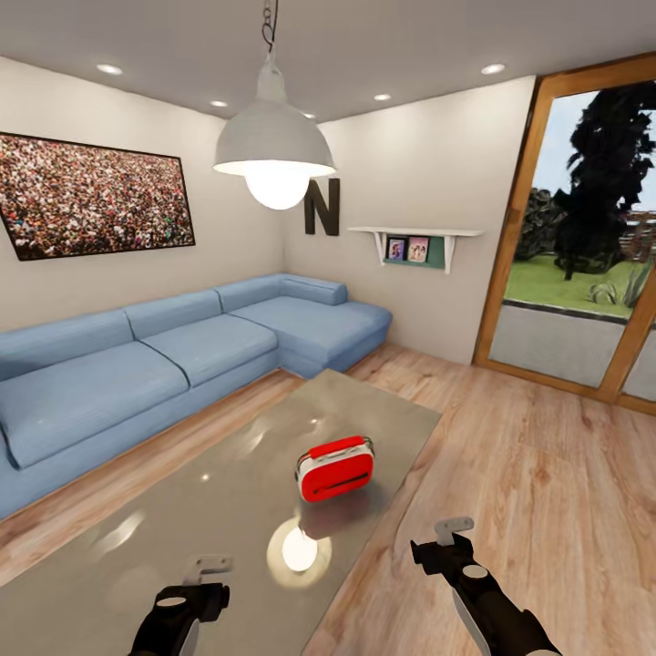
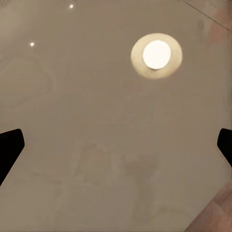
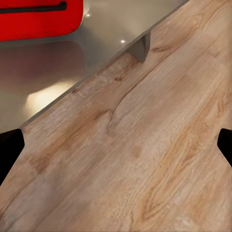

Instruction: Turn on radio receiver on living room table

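Observation:
The red radio receiver (image 1: 335,467) stands upright on the glossy grey table (image 1: 364,410), right of its middle, its dark slot facing me. In the right wrist view a corner of the radio (image 3: 38,19) shows beyond the table edge (image 3: 58,72). My left gripper (image 1: 208,569) hovers open over the tabletop (image 2: 96,121), well short and left of the radio. My right gripper (image 1: 453,528) is open over the wood floor (image 3: 145,145), just off the table's right edge and nearer to me than the radio. Neither gripper holds anything.
A blue L-shaped sofa (image 1: 182,355) runs along the left and back walls. A white pendant lamp (image 1: 273,146) hangs over the table, and its glare (image 1: 299,549) shows on the top. A glass door (image 1: 583,255) stands at the right, beyond wood floor (image 1: 528,474).

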Robot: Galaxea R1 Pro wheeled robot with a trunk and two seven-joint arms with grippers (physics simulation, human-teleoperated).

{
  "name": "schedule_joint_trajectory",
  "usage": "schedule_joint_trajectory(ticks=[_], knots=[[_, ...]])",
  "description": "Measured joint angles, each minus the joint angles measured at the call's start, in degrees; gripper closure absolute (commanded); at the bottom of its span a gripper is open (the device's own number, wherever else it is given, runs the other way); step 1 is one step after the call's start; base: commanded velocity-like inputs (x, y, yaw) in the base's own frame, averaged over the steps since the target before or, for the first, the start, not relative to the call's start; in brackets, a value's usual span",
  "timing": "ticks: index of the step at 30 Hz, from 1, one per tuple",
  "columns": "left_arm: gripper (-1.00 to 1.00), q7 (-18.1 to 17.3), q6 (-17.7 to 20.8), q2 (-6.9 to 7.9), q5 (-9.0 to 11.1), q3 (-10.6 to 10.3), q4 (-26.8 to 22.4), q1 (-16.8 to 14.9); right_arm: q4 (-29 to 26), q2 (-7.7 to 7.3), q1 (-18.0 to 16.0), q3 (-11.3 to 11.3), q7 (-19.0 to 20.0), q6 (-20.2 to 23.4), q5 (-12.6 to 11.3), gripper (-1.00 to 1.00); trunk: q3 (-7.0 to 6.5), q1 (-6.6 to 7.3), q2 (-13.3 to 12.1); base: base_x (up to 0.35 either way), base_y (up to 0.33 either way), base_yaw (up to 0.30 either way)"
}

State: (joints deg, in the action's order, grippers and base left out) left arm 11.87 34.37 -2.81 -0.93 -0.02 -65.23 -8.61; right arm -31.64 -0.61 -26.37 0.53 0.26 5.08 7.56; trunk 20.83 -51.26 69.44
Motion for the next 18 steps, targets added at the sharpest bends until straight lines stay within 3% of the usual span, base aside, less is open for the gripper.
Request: schedule_joint_trajectory(ticks=[8, 14, 18], knots=[[-1.0, 0.0, 0.0, 0.0, 0.0, 0.0, 0.0, 0.0, 0.0, 0.0, 0.0, 0.0, -0.1, 0.0, 0.0, -1.0, 0.0, 0.0, 0.0, 0.026, -0.003, 0.0], [-1.0, 0.0, 0.0, 0.07, 0.0, 0.1, 0.0, 0.0, 0.0, 0.0, 0.0, 0.0, -0.2, 0.0, 0.0, -1.0, 0.0, 0.0, 0.0, 0.26, 0.103, 0.0], [-1.0, 0.0, -0.1, 0.02, 0.0, 0.1, 0.0, 0.0, 0.0, 0.05, 0.0, 0.1, -0.1, 0.0, 0.0, -1.0, 0.0, 0.0, 0.0, 0.099, 0.054, 0.022]])
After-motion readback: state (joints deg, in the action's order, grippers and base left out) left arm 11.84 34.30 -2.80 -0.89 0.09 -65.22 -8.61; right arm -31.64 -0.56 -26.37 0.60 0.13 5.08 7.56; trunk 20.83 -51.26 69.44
